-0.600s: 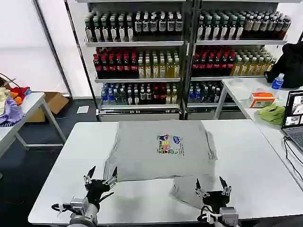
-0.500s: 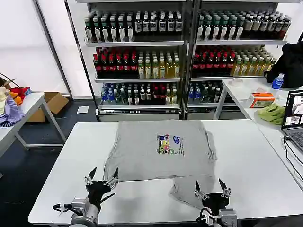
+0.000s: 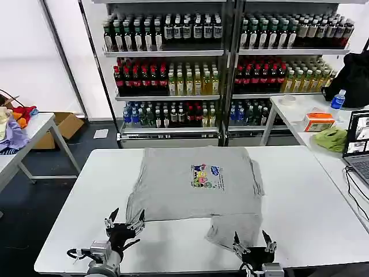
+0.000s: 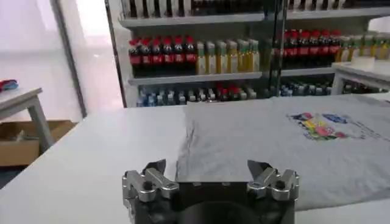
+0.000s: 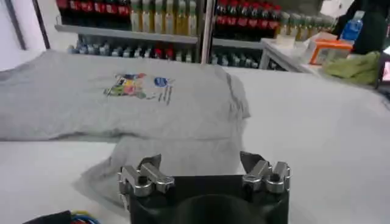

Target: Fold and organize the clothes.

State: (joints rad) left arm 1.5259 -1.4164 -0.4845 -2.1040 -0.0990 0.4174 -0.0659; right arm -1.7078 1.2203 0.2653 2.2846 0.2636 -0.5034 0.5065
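Observation:
A light grey T-shirt [image 3: 196, 182] with a small multicoloured chest print [image 3: 205, 176] lies flat on the white table [image 3: 305, 196], part folded, with a loose flap [image 3: 236, 231] hanging toward the near edge on the right. My left gripper [image 3: 124, 217] hovers open just off the shirt's near left corner, empty. My right gripper [image 3: 250, 240] is open and empty over the flap's near edge. From the left wrist, the shirt [image 4: 274, 143] spreads ahead of the open gripper [image 4: 207, 167]. In the right wrist view the shirt [image 5: 122, 97] and flap [image 5: 177, 158] lie in front of the open gripper [image 5: 200, 161].
Shelves of bottles [image 3: 225, 69] stand behind the table. A side table on the right holds a lime-green cloth [image 3: 331, 139], an orange box [image 3: 318, 121] and a laptop [image 3: 357, 147]. Another table [image 3: 17, 138] at the left carries coloured fabrics.
Both grippers have drawn back toward the table's near edge, the right one more than the left. The shirt has not moved.

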